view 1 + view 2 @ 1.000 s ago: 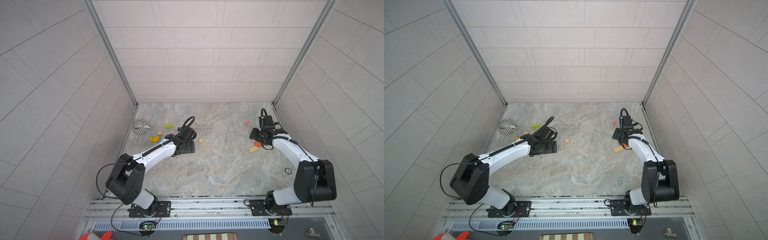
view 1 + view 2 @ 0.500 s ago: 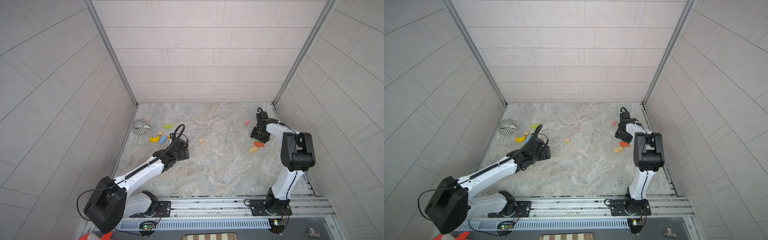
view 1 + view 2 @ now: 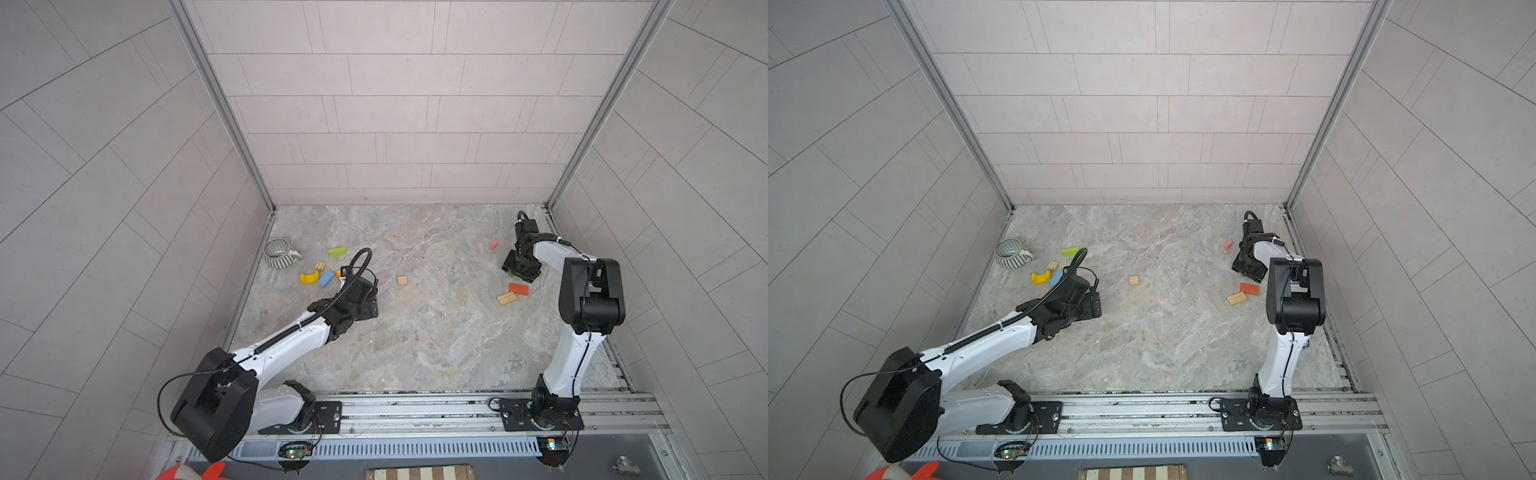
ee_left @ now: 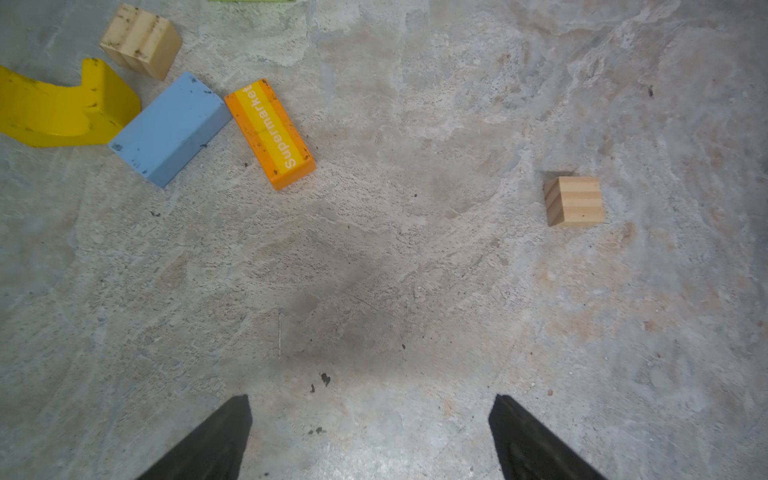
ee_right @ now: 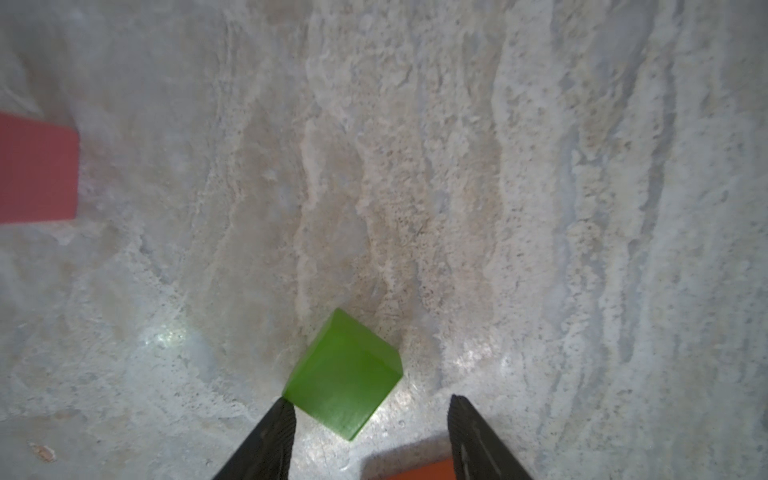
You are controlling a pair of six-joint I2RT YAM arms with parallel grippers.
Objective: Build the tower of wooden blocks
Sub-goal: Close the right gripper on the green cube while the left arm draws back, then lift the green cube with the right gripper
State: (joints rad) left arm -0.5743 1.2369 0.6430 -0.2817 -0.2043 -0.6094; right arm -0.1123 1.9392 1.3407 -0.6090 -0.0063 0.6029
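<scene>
Left tool (image 4: 370, 397) spread wide and empty, right tool (image 5: 370, 399) parted around an ungripped green cube (image 5: 343, 374)

Right of the mug (image 3: 279, 253) lies the arch piece (image 3: 309, 277), farther right a lone cube (image 3: 402, 280).

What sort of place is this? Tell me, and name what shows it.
Probably a robot test cell: a left arm and right arm bolted to a metal rail, panelled walls boxing in a stone-patterned table, and toy blocks like the yellow arch scattered on it.
</scene>
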